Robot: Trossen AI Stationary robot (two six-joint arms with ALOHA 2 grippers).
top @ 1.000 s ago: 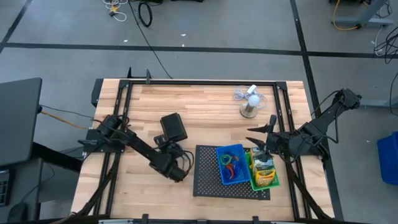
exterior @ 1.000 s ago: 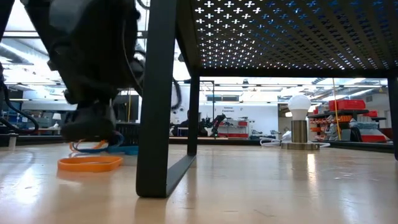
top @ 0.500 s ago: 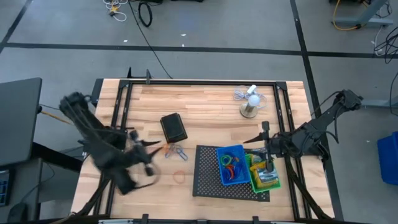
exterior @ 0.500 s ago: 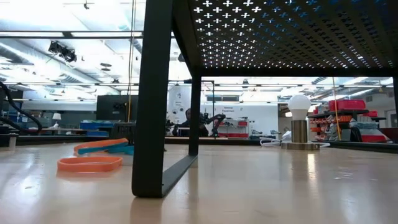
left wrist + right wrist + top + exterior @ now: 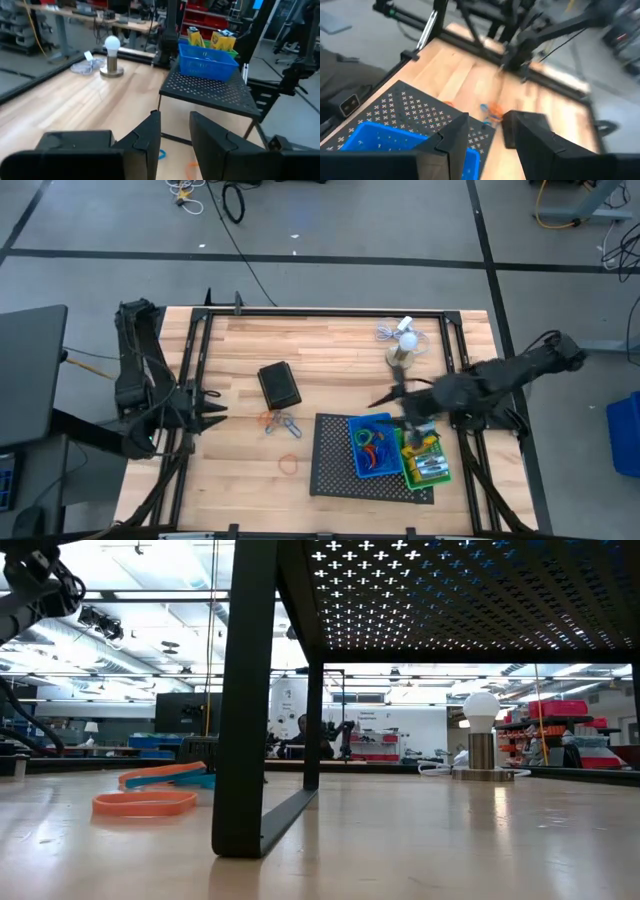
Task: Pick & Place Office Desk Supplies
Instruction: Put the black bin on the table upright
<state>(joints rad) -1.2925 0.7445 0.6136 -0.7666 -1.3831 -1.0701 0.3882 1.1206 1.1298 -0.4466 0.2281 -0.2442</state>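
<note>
An orange rubber-band loop (image 5: 289, 464) lies flat on the wood near the front. Orange and blue loops (image 5: 278, 421) lie just beyond it. A black bin (image 5: 279, 385) stands behind them. On the mesh tray (image 5: 330, 470), the blue bin (image 5: 370, 442) holds more coloured loops. Beside it the green bin (image 5: 425, 458) holds a yellow crayon box. My left gripper (image 5: 210, 412) is open at the table's left edge, raised, and points toward the tray (image 5: 210, 90). My right gripper (image 5: 392, 412) hovers open over the blue bin's far side, with nothing between its fingers (image 5: 455, 140).
A white bulb lamp (image 5: 403, 345) with its cable stands at the far right. In the low view the tray's black legs (image 5: 245, 700) stand between the orange loop (image 5: 145, 803) and the lamp (image 5: 481, 735). Black frame rails (image 5: 190, 360) run along the table's sides.
My left gripper has drawn back from the loops at mid-table toward the left edge, rising and turning level. The loops it covered now lie bare on the wood. My right gripper has risen and swung from the tray's right toward the table's left, over the blue bin.
</note>
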